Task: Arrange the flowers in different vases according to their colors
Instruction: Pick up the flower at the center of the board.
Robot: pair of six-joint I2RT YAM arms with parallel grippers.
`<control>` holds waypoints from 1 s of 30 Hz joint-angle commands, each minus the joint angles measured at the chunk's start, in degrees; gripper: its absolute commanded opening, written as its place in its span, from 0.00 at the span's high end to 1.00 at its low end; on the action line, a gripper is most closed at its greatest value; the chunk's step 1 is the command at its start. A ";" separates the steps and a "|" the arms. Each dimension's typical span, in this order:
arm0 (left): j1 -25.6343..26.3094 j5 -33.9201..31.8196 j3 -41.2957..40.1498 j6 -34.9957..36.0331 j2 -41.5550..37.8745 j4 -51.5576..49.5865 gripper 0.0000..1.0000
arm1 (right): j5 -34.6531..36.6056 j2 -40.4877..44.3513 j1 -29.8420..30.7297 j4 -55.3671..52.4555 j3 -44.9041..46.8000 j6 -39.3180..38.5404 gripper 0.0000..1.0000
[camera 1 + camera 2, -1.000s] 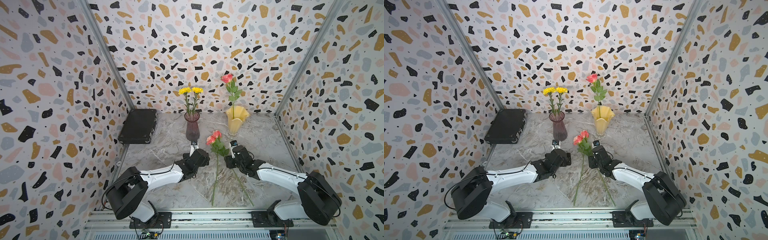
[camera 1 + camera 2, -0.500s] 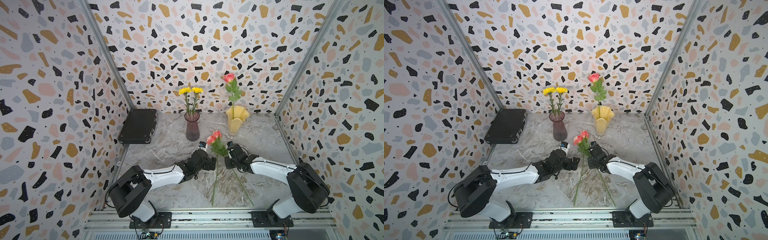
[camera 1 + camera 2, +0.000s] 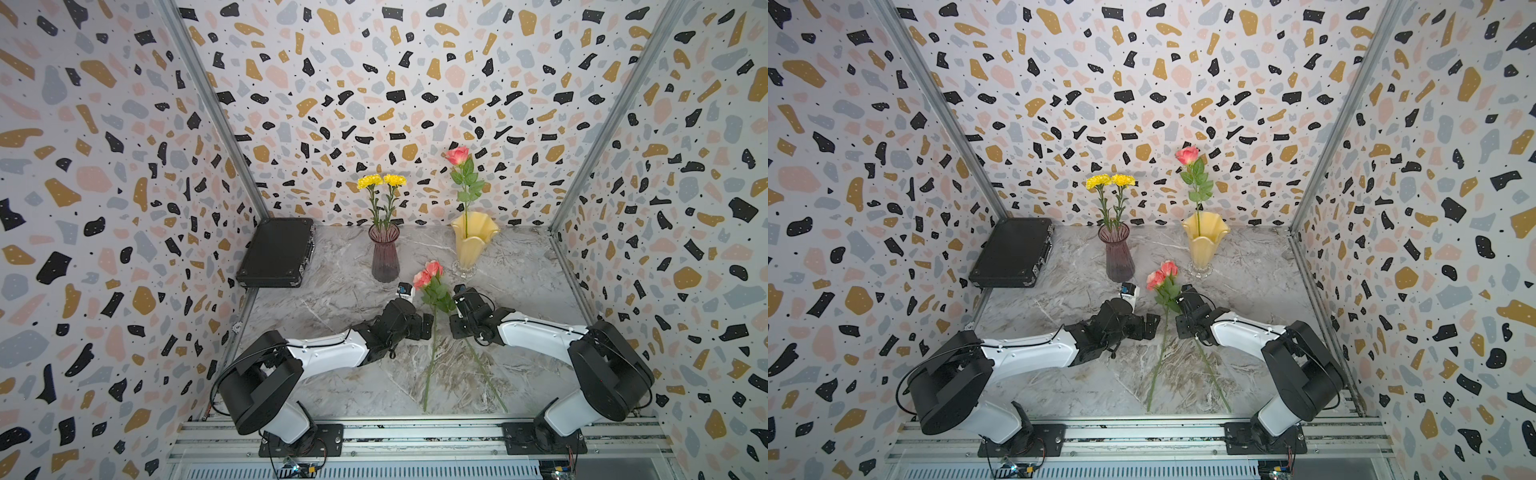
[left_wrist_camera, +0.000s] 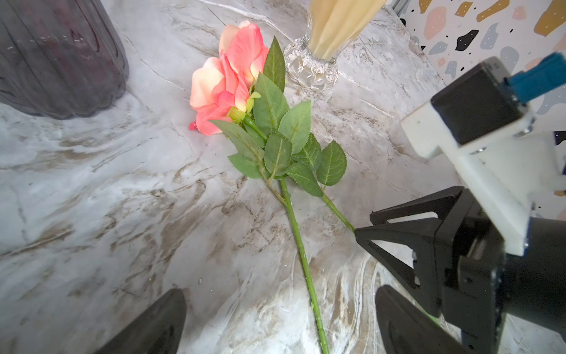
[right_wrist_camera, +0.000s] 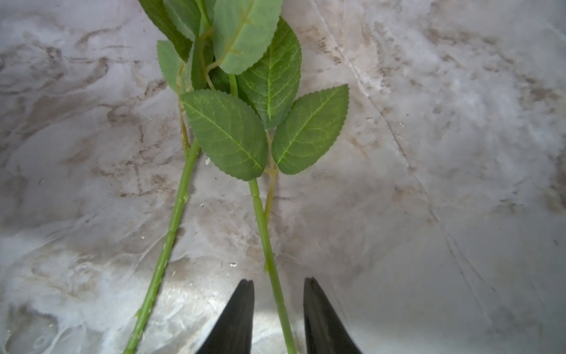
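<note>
Two pink roses (image 3: 423,278) on marble table (image 3: 332,299)

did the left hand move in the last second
Yes. The left hand has slid sideways, away from in front of the purple vase and toward the stems of the lying roses.

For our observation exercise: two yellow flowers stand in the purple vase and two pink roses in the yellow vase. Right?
No: only one pink rose stands in the yellow vase, as both top views show. The two yellow flowers are in the purple vase.
</note>
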State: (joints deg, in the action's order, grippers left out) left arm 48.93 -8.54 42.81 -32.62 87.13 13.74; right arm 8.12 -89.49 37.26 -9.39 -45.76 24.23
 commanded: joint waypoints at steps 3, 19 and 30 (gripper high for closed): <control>-0.12 -0.31 0.86 -0.12 0.43 1.51 0.01 | -1.59 -1.58 0.08 -2.33 -2.95 0.56 0.68; -0.07 -0.27 1.01 -0.25 0.41 1.20 0.00 | -1.97 -4.99 0.10 -4.72 -5.22 0.56 0.69; -0.12 0.23 1.23 -0.33 0.90 1.20 0.01 | -2.06 -5.43 0.08 -5.12 -5.57 0.64 0.69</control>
State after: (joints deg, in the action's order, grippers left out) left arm 48.93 -8.51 42.81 -32.62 87.42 13.76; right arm 5.96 -94.87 37.26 -12.53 -49.36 24.27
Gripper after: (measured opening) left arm 0.995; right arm 0.311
